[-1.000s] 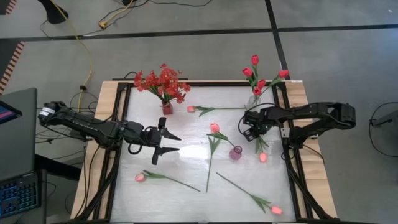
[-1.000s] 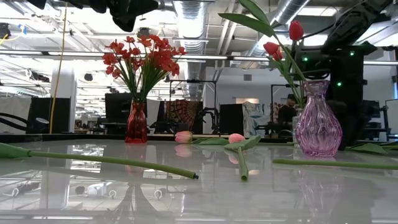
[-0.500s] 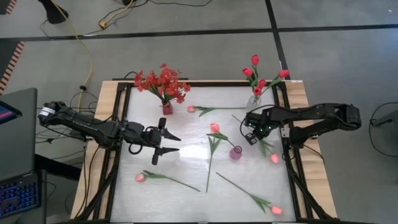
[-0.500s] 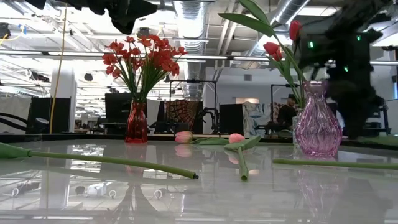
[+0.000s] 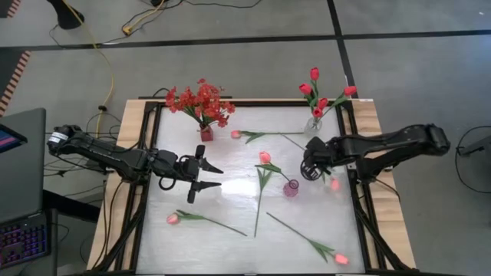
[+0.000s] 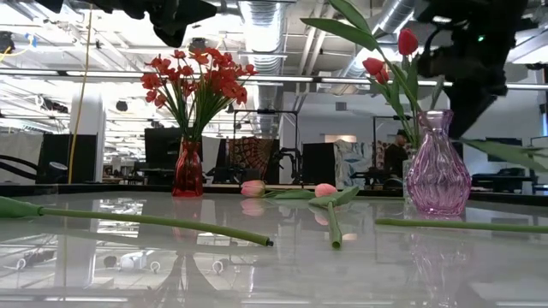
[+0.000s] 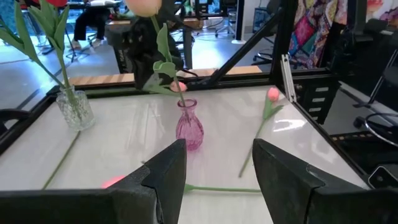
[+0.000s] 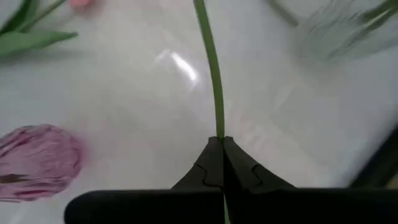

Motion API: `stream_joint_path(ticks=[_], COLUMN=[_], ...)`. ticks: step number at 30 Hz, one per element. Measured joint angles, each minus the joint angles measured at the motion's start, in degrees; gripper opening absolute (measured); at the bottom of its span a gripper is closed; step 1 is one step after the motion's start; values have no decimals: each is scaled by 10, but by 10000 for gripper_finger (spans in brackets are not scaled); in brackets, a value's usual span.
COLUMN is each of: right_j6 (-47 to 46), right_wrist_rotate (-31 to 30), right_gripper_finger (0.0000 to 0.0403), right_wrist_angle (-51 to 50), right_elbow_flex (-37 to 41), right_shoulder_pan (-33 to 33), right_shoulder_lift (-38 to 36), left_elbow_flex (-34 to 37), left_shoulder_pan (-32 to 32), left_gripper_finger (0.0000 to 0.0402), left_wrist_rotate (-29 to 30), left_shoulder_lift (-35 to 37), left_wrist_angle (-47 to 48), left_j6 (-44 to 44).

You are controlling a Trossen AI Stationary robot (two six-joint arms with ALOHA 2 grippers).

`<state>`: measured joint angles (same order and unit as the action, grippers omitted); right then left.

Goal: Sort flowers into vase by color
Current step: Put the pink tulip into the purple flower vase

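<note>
My right gripper [image 5: 309, 167] hangs over the table's right side, beside the pink vase [image 5: 291, 188], shut on a pink tulip [image 5: 334, 184]. In the left wrist view the tulip's blossom [image 7: 146, 6] is low, behind the pink vase [image 7: 189, 127]. My left gripper [image 5: 221, 177] waits open at the left middle, holding nothing. Red sprays fill the red vase [image 5: 205, 133]. Red tulips stand in the clear vase [image 5: 313, 123]. Several pink tulips [image 5: 265, 158] lie flat on the table. My right gripper pinches the pink tulip's green stem [image 8: 217, 127] about midway along, between its two fingertips. The fingers come steeply from above and lie across the stem. The tulip is lifted clear of the table and tilted, blossom low and cut end [image 7: 182, 99] high.
Loose pink tulips lie at the far middle [image 5: 235, 134], near left [image 5: 173, 218] and near right [image 5: 340, 259]. A black frame [image 5: 360, 207] borders the glossy white tabletop. Bare table shows between my left gripper and the pink vase.
My right gripper has risen from the table near its right edge, tipping more level, with the pink tulip. The tulip, lying flat a second ago, is now lifted clear. Its blossom hangs low and its cut end has swung toward the far left.
</note>
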<state>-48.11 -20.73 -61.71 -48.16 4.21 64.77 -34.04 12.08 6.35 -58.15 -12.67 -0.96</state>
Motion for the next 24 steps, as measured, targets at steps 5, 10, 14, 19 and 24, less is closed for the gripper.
stream_joint_path(ticks=[5,10,14,19,24], right_j6=[21,84,146,258,412], right_wrist_rotate=[-93,-181,-248,-339,-436], right_gripper_finger=[18,18,18,18,18], right_wrist_angle=[-16,-26,-31,-34,-27], right_elbow_flex=[-32,-69,-103,-146,-171], right_shoulder_pan=[38,75,92,106,127], right_shoulder_lift=[0,0,1,1,1], left_elbow_flex=[0,0,0,0,0], left_shoulder_pan=[0,0,0,0,0], left_gripper_finger=[173,173,173,173,173], left_wrist_rotate=[0,0,0,0,0], left_shoulder_lift=[0,0,0,0,0], left_wrist_angle=[-1,-8,-13,-14,-14], left_j6=[-13,-19,-21,-26,-37])
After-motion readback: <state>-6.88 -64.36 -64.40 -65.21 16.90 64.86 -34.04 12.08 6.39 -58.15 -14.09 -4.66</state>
